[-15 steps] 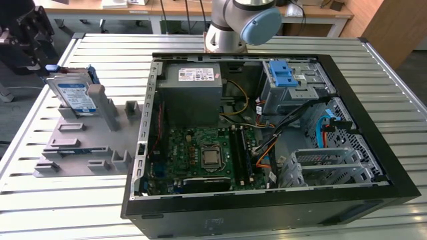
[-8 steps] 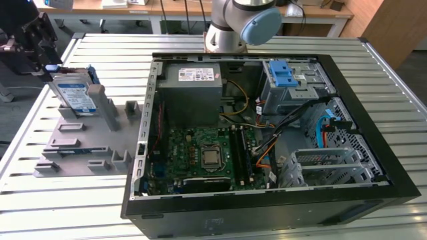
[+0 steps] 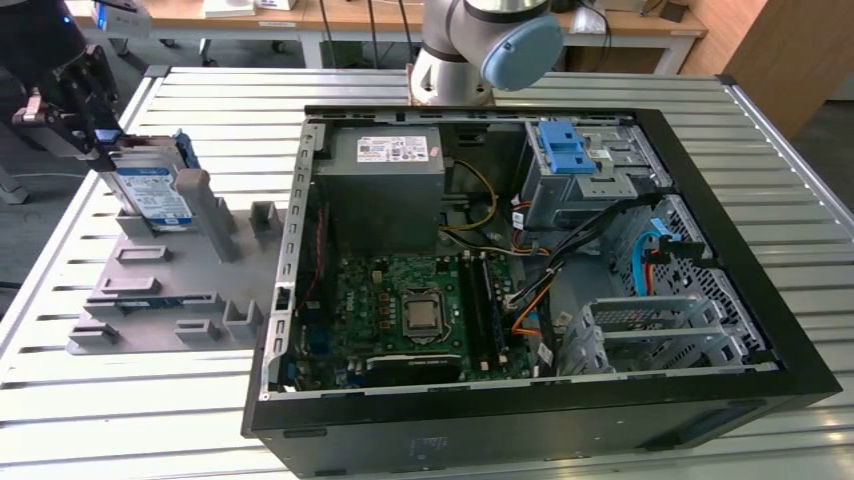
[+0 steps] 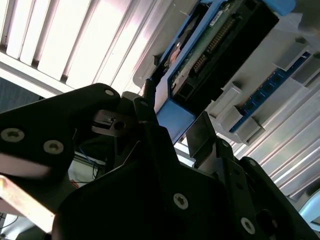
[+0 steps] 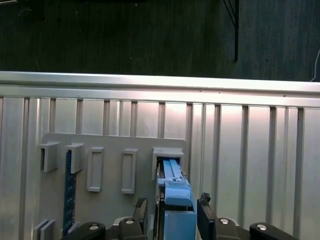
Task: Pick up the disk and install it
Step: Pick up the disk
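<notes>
Disk (image 3: 150, 195): stands on edge in a slot of the grey holder (image 3: 174, 290), at 9 o'clock from the case (image 3: 534, 415) in the exterior view. Gripper (image 5: 172, 210): poised over the disk's upper end, fingers (image 5: 141, 210) part shut, one beside each flat face. In the first wrist view a dark gap shows at one finger, so nothing is pinched yet. Step in hand, as judged: the pick-up, at the grasp. This calls for both fingers to meet the faces squarely, then a pull straight along the slot walls. Room: open above the disk; holder posts stand near at 3 o'clock. The case rim lies between disk and cage (image 3: 621, 165); cables crowd the cage at 9 to 12 o'clock.
</notes>
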Motion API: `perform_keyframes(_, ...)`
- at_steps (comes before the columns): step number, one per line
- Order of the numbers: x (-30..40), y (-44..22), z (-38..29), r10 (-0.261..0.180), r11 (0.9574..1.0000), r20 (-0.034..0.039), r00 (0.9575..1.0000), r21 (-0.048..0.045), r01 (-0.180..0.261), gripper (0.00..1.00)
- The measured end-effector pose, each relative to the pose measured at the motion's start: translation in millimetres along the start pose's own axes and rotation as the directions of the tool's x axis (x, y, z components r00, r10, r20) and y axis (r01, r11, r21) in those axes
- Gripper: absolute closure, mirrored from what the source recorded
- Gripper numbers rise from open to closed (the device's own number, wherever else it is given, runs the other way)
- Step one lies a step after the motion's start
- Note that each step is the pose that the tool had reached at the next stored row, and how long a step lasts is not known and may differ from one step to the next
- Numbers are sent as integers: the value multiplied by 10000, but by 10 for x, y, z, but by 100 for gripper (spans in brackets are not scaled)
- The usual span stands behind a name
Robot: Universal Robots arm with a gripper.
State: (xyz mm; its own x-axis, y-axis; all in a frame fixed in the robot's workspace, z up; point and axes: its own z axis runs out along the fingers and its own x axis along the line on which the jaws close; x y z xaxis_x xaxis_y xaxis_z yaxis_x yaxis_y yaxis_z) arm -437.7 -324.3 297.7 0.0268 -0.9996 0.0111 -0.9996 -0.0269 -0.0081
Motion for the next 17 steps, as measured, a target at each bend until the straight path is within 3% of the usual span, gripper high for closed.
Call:
perform_keyframes(13, -1, 2, 73, 0, 10000, 1, 10000, -32, 0, 49)
perform_keyframes(14, -1, 3, 123, 0, 10000, 2, 10000, -84, 1, 49)
perform_keyframes(17, -1, 3, 127, -1, 10000, 4, 10000, -91, 1, 49)
